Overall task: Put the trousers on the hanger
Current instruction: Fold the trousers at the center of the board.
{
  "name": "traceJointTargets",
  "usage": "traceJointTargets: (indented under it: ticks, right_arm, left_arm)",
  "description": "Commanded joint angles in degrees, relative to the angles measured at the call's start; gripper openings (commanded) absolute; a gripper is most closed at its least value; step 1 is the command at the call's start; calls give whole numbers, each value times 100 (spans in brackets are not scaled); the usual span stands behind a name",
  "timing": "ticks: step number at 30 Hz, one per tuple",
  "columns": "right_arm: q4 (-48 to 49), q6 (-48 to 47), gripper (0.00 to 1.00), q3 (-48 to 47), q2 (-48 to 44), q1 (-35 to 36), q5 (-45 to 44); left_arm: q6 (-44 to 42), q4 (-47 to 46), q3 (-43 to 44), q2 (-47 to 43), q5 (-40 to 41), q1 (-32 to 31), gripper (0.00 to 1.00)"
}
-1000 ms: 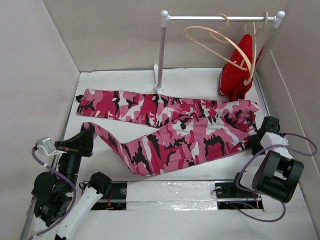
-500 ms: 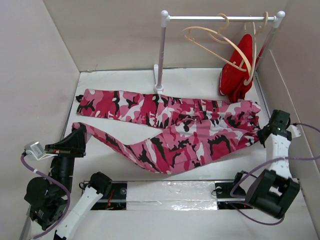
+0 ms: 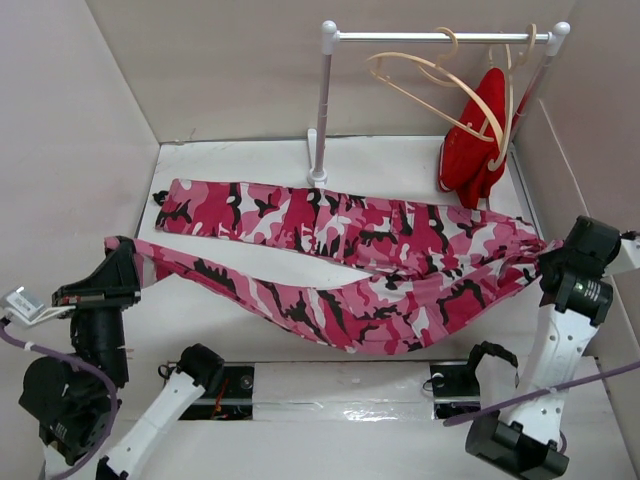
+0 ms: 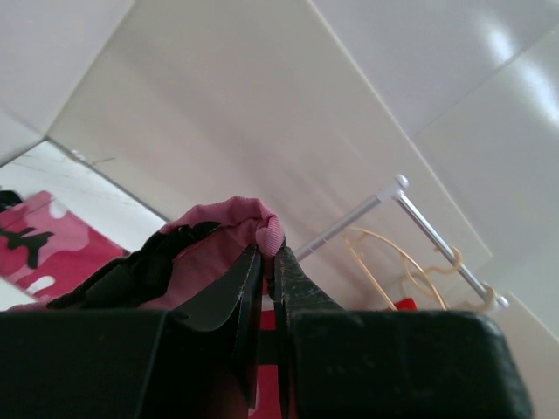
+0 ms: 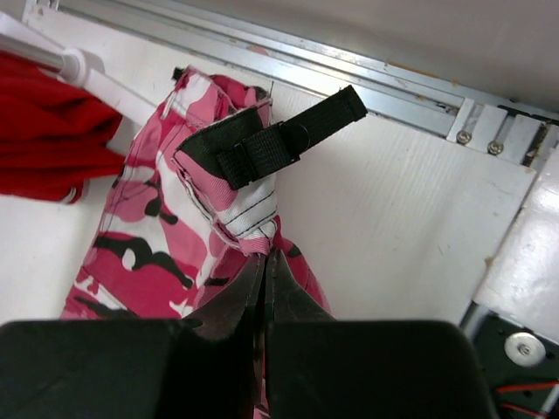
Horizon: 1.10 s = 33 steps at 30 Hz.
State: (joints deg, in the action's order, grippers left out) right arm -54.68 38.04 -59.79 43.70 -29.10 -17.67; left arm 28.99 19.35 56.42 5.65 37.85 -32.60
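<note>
At your left fingertips, the left gripper (image 4: 269, 257) is pinched almost fully closed on a pink fold of the trousers (image 4: 236, 218) — the cloth bulges up just above the tips. Seen from above, that left gripper (image 3: 118, 250) sits at the far left of the table (image 3: 400, 160), gripping the cuff end of the near leg.

Your right gripper (image 5: 266, 262) is squeezed tight on the waist edge of the trousers (image 5: 157, 236), just below a black strap (image 5: 279, 144) sewn to the waistband. From above, the right gripper (image 3: 548, 258) is at the table's right edge, close to the side wall.

Between your two grips the near leg of the trousers (image 3: 340, 300) is drawn out across the table's width and sags in the middle toward the arm bases; you cannot tell whether that sag touches the surface. The far leg lies flat behind it, cuff to the left.

At the back right, the hanger (image 3: 440, 68) hangs bare and tilted by its hook on the rail (image 3: 400, 37) — well apart from the trousers. Just beside it, a second hanger (image 3: 505, 90) carries a red garment (image 3: 475, 150), whose lower edge comes down near the waist.
</note>
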Motion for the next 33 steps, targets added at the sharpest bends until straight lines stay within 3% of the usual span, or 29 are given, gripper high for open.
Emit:
traceJointTargets:
  ticks: [1,6,12,17,22,23,26,27,28,29,32,33]
  right_arm:
    - [-526,-253,0,-454,-326,141,71]
    - [-905,-165,0,-560,-1397,808,-376]
    - [-413,-200,0,-200,-1163,1038,-97]
    - [263,-201,0,80,-837,1038,246]
    - [739,-201,0,424,-618,1038,422]
    - [861,-235,0,442,-574,977,440]
    - [1134,-236,0,556,-389,872,510]
    - [1187,-218,0,556,-319,871,589]
    - [1239,-210,0,565,-214,810,711]
    - [1336,-166,0,574,-178,810,721]
    - [1468,-96,0,530,-55,810,678]
    - [1477,-87,0,504,-20,810,625]
  left_arm:
    - [273,-64,298,620,802,-27,0]
    - [344,339,457,990,1540,-27,0]
    - [948,595,133,1280,2183,-27,0]
    - [1608,543,-238,2561,2262,-27,0]
    - [1768,947,798,4405,2754,130,0]
    - [1559,956,1113,4601,2746,531,0]
    - [962,509,1222,5094,1722,1752,0]
    - [863,203,1196,5165,708,2819,0]
    - [793,122,1178,5339,202,3343,0]
    - [853,200,1274,5489,-47,3531,0]
    - [1309,735,1808,6148,223,3725,0]
    - [1485,806,1854,6263,-177,3943,0]
